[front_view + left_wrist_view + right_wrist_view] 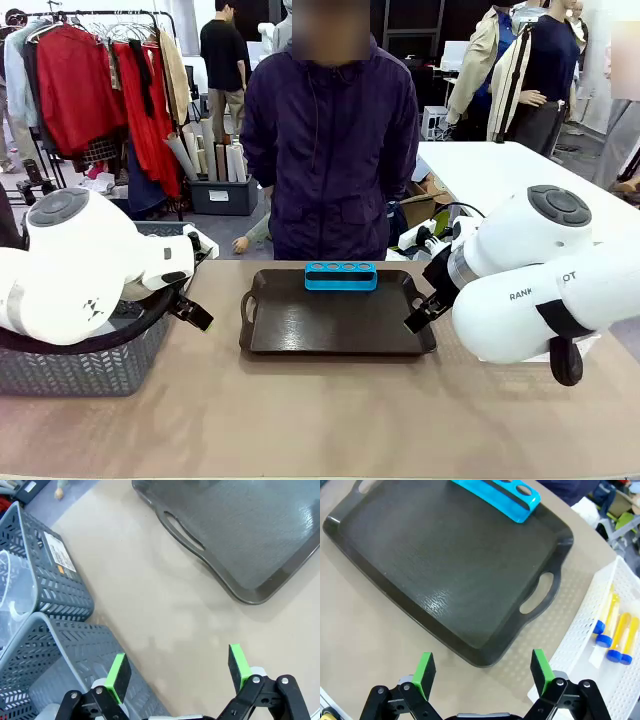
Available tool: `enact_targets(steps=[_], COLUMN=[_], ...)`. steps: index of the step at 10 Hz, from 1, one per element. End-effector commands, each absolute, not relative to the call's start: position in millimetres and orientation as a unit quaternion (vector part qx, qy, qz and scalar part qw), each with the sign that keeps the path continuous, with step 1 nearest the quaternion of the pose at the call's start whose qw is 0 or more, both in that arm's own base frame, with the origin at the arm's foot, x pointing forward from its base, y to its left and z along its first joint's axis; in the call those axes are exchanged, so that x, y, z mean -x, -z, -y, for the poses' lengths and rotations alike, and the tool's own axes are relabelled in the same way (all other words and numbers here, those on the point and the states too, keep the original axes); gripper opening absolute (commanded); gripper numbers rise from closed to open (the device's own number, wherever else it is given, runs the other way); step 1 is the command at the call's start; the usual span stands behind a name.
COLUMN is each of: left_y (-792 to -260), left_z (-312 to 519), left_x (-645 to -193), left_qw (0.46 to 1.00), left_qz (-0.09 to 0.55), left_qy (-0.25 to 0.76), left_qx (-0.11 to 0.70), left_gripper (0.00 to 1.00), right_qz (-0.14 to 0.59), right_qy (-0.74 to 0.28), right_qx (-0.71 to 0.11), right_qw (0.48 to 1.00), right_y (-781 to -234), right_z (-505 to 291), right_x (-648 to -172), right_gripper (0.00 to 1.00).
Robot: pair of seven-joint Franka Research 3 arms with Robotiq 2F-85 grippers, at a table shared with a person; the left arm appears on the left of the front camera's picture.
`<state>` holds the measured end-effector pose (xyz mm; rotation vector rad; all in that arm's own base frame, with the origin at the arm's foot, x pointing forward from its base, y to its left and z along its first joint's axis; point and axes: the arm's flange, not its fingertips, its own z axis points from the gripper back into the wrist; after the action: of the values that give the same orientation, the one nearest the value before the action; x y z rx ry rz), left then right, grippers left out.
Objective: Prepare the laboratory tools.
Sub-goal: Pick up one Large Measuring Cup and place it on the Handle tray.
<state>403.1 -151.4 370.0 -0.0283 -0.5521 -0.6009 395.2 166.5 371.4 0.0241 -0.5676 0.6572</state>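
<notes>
**Fingers apart on both arms; the tubes lie nearest the right one**

The right fingers (541, 666) stand apart and empty above bare desk (360, 630), just off the near corner of the tray (445, 570). The test tubes (614, 630) lie ahead and off to one side of them, flat in the white basket (575, 650). Their long axes run roughly along the line of reach, blue caps at the nearer end, so this arm is plainly the closer one. The basket wall stands between, so a reach would likely have to come from above.

The left fingers (118, 672) are likewise apart, holding nothing, at the edge of the grey baskets (60, 595). A clear vessel (12, 592), probably the jug, sits in the farther one.

Farther off, the tray is bare except for the blue rack (341, 275) at its far edge, holes empty, so there is open room.
</notes>
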Motion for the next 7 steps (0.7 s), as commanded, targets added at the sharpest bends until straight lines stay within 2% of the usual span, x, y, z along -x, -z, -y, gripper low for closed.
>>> enact_targets(steps=[1,7], left_y=[-370.1,-370.1], left_z=[151.4,151.4], left_x=[-403.1,-403.1], left_qw=[0.918,0.918], left_qz=[0.269,0.269], left_qy=[0.292,0.292], left_qx=[0.014,0.014], left_gripper=[1.00,1.00], right_qz=[0.275,0.275], right_qy=[-0.318,-0.318], right_qx=[-0.012,-0.012], right_qw=[0.907,0.907], right_y=[-371.4,-371.4], right_z=[-166.5,-166.5], right_x=[-395.2,-395.2], right_gripper=[1.00,1.00])
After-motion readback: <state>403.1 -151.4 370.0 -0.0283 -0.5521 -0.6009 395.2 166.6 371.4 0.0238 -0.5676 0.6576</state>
